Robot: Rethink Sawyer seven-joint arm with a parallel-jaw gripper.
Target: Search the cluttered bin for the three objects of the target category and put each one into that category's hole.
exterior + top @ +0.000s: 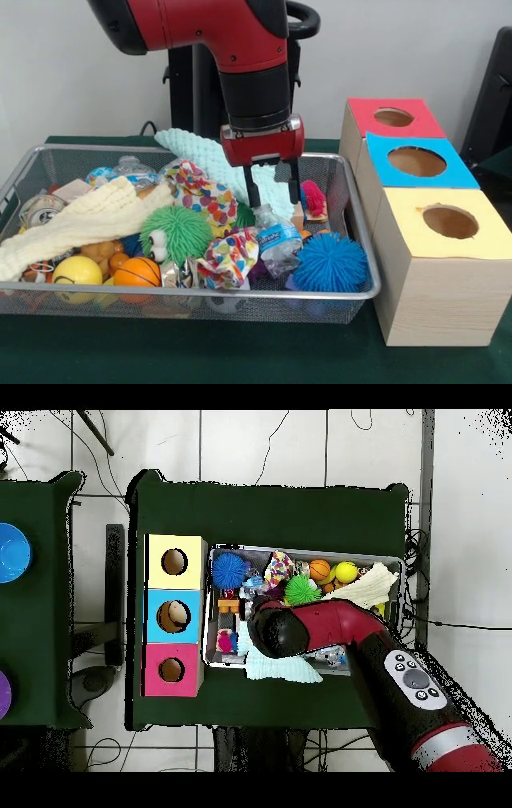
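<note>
My gripper (275, 200) hangs open over the right half of the wire bin (362, 240), nothing between its fingers (252, 190). Just below it lies a small water bottle (278, 238). Around that are a blue spiky ball (330, 262), a green spiky ball with eyes (178, 232), a red spiky toy (314, 198) and polka-dot cloth (230, 256). An orange basketball (138, 272) and a yellow ball (77, 270) sit front left. Three boxes stand beside the bin, with holes in red (394, 117), blue (416, 161) and yellow (450, 222) tops. In the overhead view the arm (300, 629) hides the gripper.
A cream knit cloth (88, 216) drapes across the bin's left half, and a mint cloth (204, 156) hangs over its far rim. Seen from overhead, the blue box's hole (175, 616) holds a tan object. A blue bowl (10, 552) sits on a separate table.
</note>
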